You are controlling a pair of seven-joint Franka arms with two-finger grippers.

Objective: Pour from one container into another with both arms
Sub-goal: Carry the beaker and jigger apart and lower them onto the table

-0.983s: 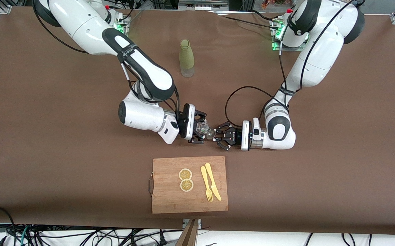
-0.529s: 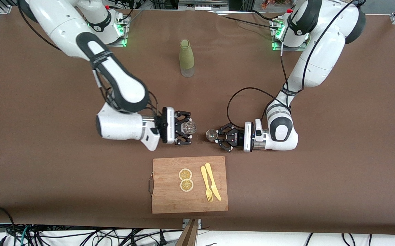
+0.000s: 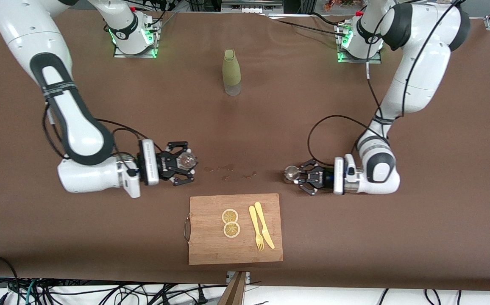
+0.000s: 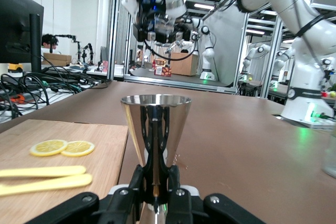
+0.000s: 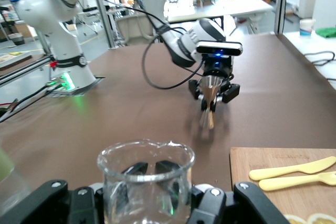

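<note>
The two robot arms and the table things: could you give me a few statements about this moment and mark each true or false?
1. The left end effector holds a metal jigger. True.
2. The right end effector holds the green bottle. False: it holds a clear glass beaker; the green bottle stands alone, nearer the bases.
3. Two lemon slices lie on the cutting board. True.
4. The two containers touch. False: they are well apart, with spilled drops on the cloth between them.

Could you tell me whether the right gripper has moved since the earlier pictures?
Yes. The right gripper, shut on the glass beaker, has drawn back toward the right arm's end of the table, away from the cutting board.
</note>
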